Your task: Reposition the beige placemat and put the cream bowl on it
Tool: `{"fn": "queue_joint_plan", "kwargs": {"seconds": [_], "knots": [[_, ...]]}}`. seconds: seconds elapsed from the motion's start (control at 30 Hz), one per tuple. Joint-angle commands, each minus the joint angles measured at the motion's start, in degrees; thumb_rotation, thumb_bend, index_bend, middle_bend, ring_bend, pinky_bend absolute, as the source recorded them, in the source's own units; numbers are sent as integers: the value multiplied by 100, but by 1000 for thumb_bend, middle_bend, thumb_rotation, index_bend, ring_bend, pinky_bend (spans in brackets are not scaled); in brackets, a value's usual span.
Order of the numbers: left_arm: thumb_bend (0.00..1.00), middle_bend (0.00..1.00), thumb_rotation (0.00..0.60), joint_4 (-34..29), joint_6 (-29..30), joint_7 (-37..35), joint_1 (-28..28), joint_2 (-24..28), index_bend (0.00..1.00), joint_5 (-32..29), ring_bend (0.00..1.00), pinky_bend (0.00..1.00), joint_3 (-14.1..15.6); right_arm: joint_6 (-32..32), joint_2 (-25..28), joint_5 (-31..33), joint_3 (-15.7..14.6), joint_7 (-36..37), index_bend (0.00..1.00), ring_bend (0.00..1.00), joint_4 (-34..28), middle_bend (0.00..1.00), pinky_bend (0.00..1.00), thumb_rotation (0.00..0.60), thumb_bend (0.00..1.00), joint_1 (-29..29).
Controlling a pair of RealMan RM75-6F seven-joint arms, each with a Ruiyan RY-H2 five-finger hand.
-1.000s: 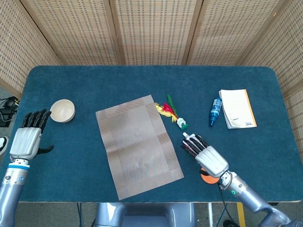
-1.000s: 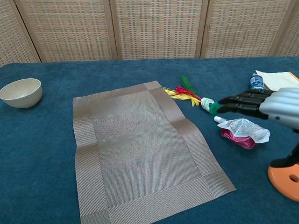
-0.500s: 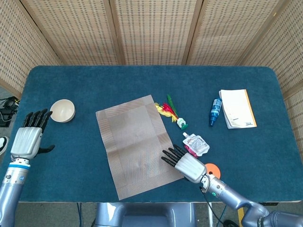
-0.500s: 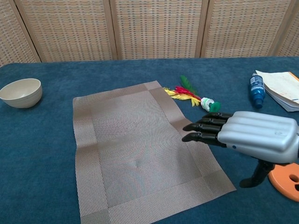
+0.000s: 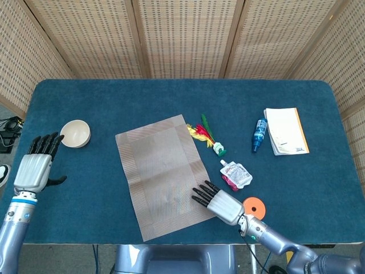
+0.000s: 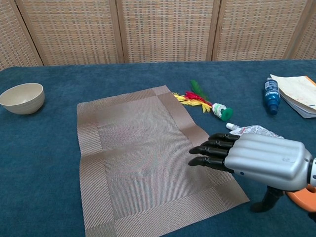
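My right hand (image 6: 256, 160) hovers flat over beige placemat (image 5: 165, 174) near its right edge, fingers (image 6: 210, 148) straight, holding nothing. Left hand (image 5: 33, 168) spread, empty, near cream bowl (image 5: 75, 133) on worktop (image 5: 114, 97).

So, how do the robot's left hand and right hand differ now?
The left hand hovers beside the cream bowl, off the beige woven placemat; the right hand reaches over the placemat's right border. The left hand's fingers point toward the screen; the right hand's point leftward. Both are open, holding nothing.
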Motion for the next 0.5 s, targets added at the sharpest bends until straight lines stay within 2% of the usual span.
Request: {"fn": "queue_joint_plan", "kwargs": {"seconds": [0.03,0.5], "knots": [[0,0,600,-7,3,0,4,4,0,-3,0,0,-6,9,-45,0,-32,7,75,0,48,0,0,600,0,6],[0,0,600,-11,-64,-10,0,11,0,-21,0,0,-6,123,-476,42,51,146,77,0,582,0,0,600,0,91]]}}
